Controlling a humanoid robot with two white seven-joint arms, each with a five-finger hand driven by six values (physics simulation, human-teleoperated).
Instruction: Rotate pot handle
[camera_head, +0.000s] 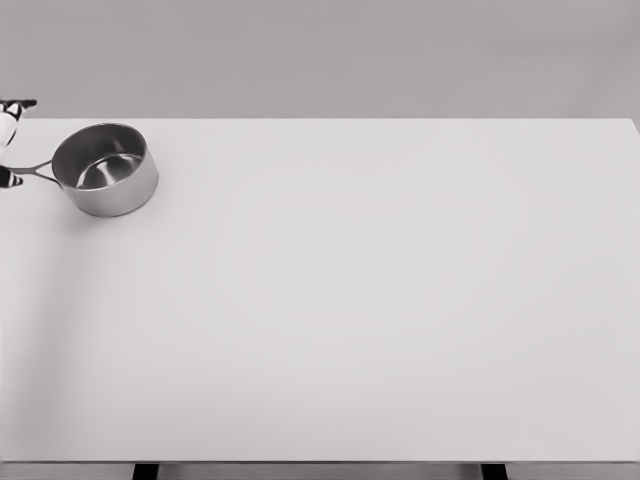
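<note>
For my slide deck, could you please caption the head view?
Steel pot at the white table's far-left corner, handle pointing left toward a hand at the frame edge.

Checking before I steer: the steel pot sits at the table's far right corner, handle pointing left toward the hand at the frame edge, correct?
Not quite. The head view shows the pot at the table's far left corner, not right. Its handle does point left toward the hand at the frame edge.
</note>
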